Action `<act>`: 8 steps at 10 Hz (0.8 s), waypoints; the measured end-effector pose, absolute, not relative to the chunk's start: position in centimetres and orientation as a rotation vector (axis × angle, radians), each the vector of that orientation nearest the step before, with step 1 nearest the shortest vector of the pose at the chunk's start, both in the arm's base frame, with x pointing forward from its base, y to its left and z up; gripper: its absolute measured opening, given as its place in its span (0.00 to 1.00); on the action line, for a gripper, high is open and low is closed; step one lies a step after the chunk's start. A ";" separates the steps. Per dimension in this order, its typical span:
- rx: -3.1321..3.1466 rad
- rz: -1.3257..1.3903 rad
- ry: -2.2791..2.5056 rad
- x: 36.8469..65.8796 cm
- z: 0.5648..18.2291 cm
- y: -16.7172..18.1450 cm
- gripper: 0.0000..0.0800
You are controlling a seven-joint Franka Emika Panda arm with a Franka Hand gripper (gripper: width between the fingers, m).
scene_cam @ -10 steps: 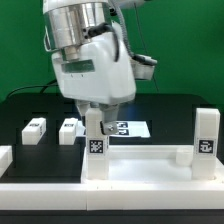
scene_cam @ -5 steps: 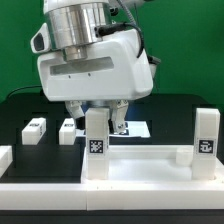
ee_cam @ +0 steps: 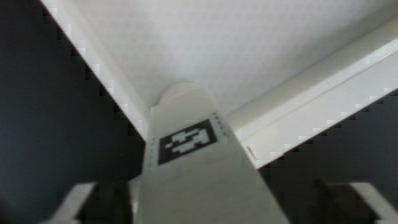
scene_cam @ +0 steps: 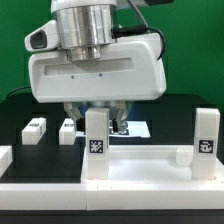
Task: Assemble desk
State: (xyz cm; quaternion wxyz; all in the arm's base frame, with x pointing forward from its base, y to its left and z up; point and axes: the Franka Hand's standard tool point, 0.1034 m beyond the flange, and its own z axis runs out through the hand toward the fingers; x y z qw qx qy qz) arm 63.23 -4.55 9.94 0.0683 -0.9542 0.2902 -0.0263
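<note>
Straddling the upright leg (ee_cam: 199, 170), the fingers (ee_cam: 356, 205) stand spread with a dark gap on each side of it and grip nothing, the arm having turned in place over it in the last second. That leg stands in the tabletop panel (scene_cam: 140, 158) at the exterior view's left corner, a second upright leg (scene_cam: 206, 135) at the right one and two loose legs (scene_cam: 35, 128) (scene_cam: 68, 128) lie behind, so a grasp to screw it home looks imminent
</note>
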 end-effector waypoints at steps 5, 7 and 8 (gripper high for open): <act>-2.554 -0.023 1.552 63.1 9.9 -5.3 0.37; -2.241 0.032 1.940 63.1 10.0 -4.8 0.37; -2.047 0.062 2.119 63.1 9.9 -4.6 0.37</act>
